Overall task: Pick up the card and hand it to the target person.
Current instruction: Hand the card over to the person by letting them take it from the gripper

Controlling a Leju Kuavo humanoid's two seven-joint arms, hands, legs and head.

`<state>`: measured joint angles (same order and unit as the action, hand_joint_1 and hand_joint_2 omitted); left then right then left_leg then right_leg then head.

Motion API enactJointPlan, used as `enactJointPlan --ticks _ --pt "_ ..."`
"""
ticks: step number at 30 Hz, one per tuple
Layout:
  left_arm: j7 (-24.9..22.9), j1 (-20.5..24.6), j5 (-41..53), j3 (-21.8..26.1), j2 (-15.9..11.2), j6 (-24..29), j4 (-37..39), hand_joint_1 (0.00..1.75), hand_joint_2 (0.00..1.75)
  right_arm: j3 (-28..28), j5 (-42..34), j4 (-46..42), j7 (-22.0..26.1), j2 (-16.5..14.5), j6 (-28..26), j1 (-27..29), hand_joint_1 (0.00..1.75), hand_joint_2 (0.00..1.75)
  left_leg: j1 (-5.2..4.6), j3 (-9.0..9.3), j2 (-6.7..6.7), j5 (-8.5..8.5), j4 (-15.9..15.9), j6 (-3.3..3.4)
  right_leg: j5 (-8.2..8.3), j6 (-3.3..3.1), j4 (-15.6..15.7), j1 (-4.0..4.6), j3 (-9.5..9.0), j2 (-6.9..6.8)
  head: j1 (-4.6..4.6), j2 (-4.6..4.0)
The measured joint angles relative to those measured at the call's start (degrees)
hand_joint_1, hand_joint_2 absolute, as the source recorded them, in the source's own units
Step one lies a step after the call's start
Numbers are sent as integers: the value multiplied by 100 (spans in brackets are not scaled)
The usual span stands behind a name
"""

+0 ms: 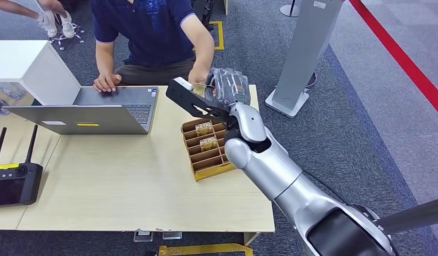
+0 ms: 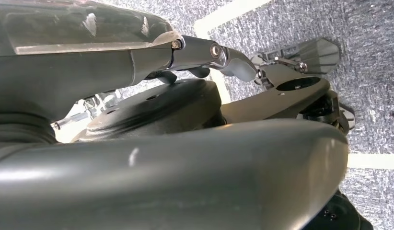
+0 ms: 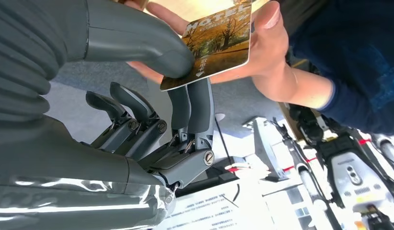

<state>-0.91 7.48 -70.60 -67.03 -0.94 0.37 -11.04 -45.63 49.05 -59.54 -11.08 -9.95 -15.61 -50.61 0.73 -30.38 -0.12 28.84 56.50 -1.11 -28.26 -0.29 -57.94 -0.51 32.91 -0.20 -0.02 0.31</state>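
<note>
The thick grey thumb [image 3: 152,45] and two darker fingers [image 3: 192,108] of the robot's right hand [image 1: 227,88] pinch a hotel key card [image 3: 219,45] printed with autumn trees. A person's hand [image 3: 262,43] grips the same card from the other side, thumb beside its edge. The card is raised over the far edge of the wooden table [image 1: 126,181], above a slotted wooden card holder [image 1: 206,149] with more cards in it. The person's other hand [image 1: 106,81] rests by an open laptop [image 1: 94,109]. The left hand [image 2: 243,67] hangs over grey carpet; I cannot tell how its fingers sit.
</note>
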Motion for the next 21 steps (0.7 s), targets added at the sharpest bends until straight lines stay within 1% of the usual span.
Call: enactJointPlan --ticks 4,9,13,21 --pt "-43 13 -2 -32 0 0 0 0 0 -37 -9 852 100 -204 -129 -231 175 175 0 -1 -1 0 0 0 0 0 0 0 0 -1 0 0" --pt "-90 15 6 -58 0 1 0 0 0 -70 -1 1457 109 -315 -214 -311 175 175 0 1 0 0 1 0 0 0 1 0 1 -1 0 0" --pt "-152 31 68 -69 0 -36 0 0 0 -79 27 1754 34 -327 -220 -348 0 175 0 4 0 0 1 0 0 0 1 0 1 0 0 0" --pt "-198 112 139 -155 -2 -123 0 0 0 -81 155 2010 -59 -303 -162 -388 0 175 0 6 1 0 1 -1 0 0 1 0 1 2 0 0"
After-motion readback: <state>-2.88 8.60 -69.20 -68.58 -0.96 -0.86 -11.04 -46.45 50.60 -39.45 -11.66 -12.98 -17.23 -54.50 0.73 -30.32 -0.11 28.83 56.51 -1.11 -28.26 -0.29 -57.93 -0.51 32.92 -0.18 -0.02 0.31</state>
